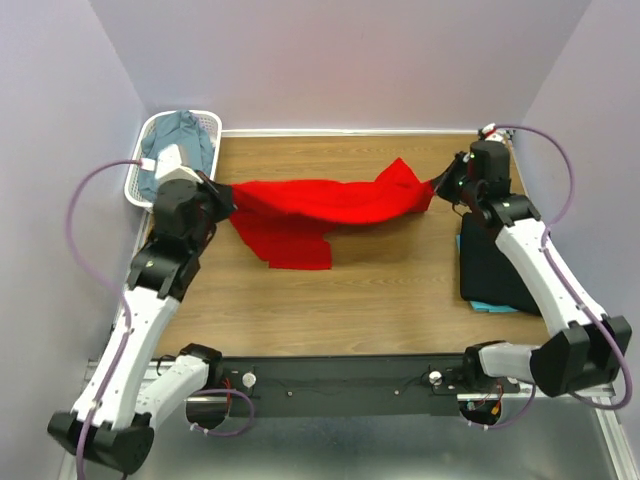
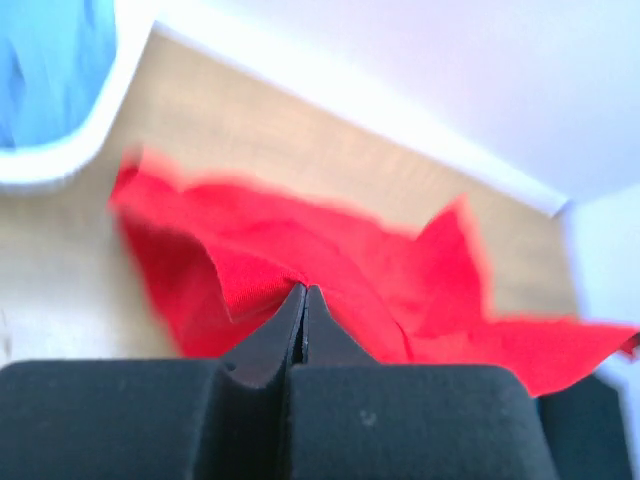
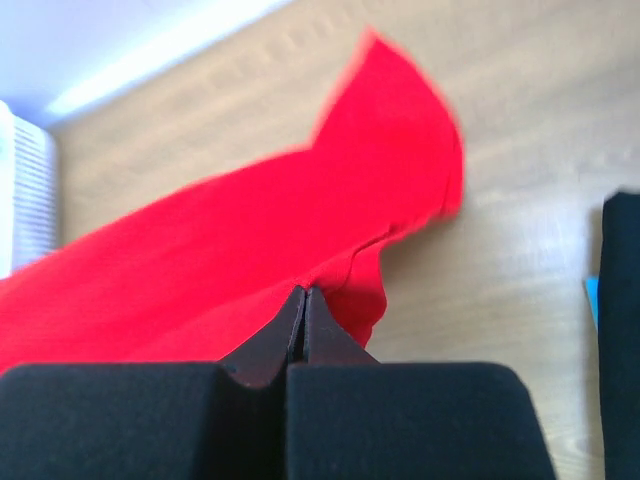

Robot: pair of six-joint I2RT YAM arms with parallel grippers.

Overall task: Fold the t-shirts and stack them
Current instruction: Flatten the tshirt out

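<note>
The red t-shirt (image 1: 320, 205) hangs stretched between my two grippers above the far half of the table, with a loose part drooping onto the wood at the left. My left gripper (image 1: 228, 195) is shut on its left end; the cloth (image 2: 300, 250) crosses the middle of that wrist view. My right gripper (image 1: 438, 183) is shut on its right end, and the cloth (image 3: 250, 260) shows there too. A folded black t-shirt (image 1: 495, 265) lies at the right edge on top of a teal one (image 1: 492, 306). The grey-blue t-shirt (image 1: 185, 135) sits in the basket.
A white lattice basket (image 1: 212, 125) stands at the far left corner. The wooden table (image 1: 330, 310) runs to the black rail at the near edge. Pale walls close in the back and both sides.
</note>
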